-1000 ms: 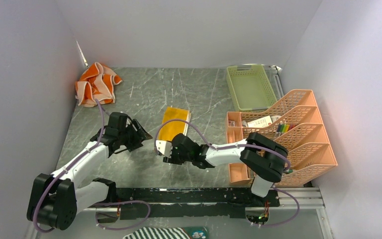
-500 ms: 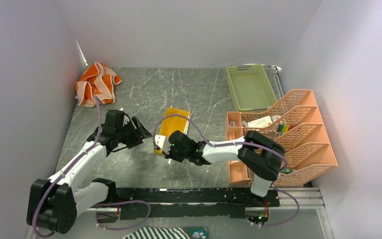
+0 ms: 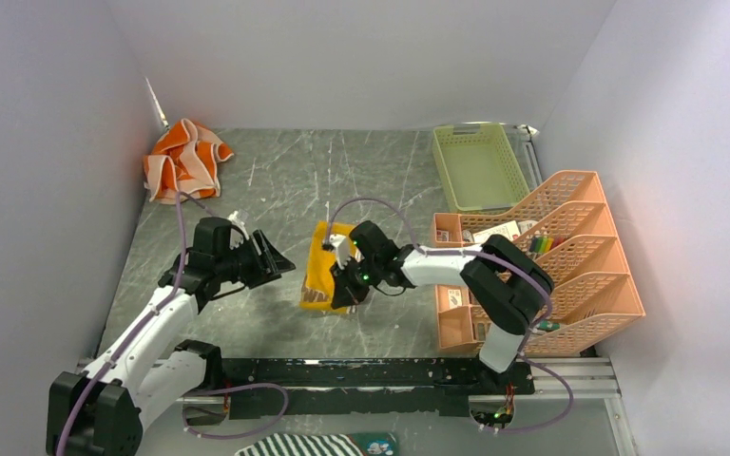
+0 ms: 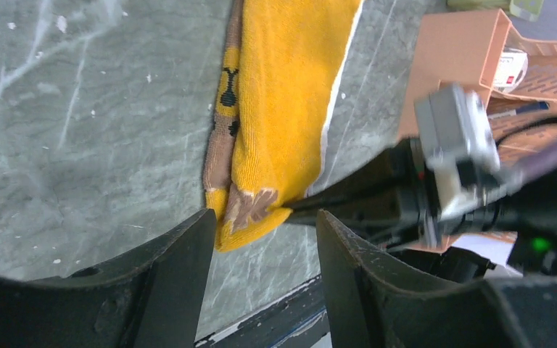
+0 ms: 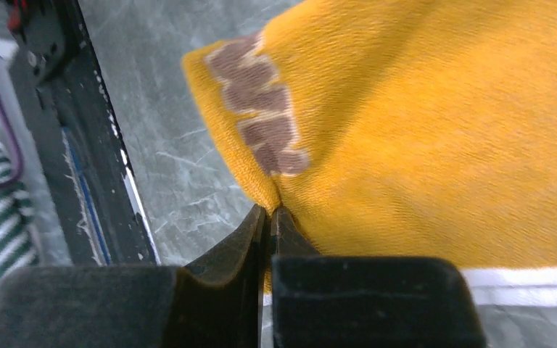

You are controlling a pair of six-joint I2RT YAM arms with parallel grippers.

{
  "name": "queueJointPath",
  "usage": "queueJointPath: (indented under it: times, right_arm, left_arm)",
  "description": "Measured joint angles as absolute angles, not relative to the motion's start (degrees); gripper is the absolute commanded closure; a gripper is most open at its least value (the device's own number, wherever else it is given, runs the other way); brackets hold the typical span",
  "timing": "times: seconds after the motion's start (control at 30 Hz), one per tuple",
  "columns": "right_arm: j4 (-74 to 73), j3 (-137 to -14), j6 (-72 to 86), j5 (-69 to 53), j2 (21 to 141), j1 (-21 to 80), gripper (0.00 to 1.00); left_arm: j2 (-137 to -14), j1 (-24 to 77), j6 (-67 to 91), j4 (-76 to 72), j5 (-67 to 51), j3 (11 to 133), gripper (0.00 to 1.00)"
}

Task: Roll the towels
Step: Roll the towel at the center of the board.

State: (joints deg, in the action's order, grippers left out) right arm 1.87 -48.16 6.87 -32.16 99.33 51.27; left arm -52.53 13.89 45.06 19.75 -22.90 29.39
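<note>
The mustard-yellow towel [image 3: 318, 266] lies mid-table, long and narrow, with a brown pattern at its near end [image 4: 283, 109]. My right gripper [image 3: 340, 288] is shut on that near corner [image 5: 270, 210], pinching a fold of the cloth [image 5: 421, 130]. My left gripper [image 3: 285, 263] hovers just left of the towel, open. In the left wrist view the towel's near tip sits between its fingertips [image 4: 265, 225] without touching them. The orange towel [image 3: 182, 160] with cream border lies crumpled at the back left corner, far from both grippers.
A green basket [image 3: 480, 166] stands at the back right. An orange file organizer [image 3: 570, 275] with small items fills the right side. A black rail [image 3: 361, 372] runs along the near edge, and a striped cloth [image 3: 314, 445] lies in front of it.
My right gripper has shut on the yellow towel's near corner and its wrist has swung back over the towel, which now looks narrower. My left gripper has risen a little, still left of the towel.
</note>
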Motion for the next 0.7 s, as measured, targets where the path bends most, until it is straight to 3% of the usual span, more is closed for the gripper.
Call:
queueJointPath:
  times: [0.17,0.5,0.7]
  right_arm:
    - [1.02,-50.63,12.71,-39.24,103.63,46.17,1.00]
    - [-0.73,-54.11,17.74,-50.04,109.45,41.08,1.00]
    - [-5.41,-58.11,13.72,-50.68,109.40,40.93,1.00]
  left_arm:
    - [-52.34,13.89,44.71,18.57,-26.59,29.28,0.43]
    - [-53.10,13.91,41.78,16.03,-31.97,29.32,0.45]
    - [-60.01,13.98,43.38,6.57,-36.91,28.97,0.76]
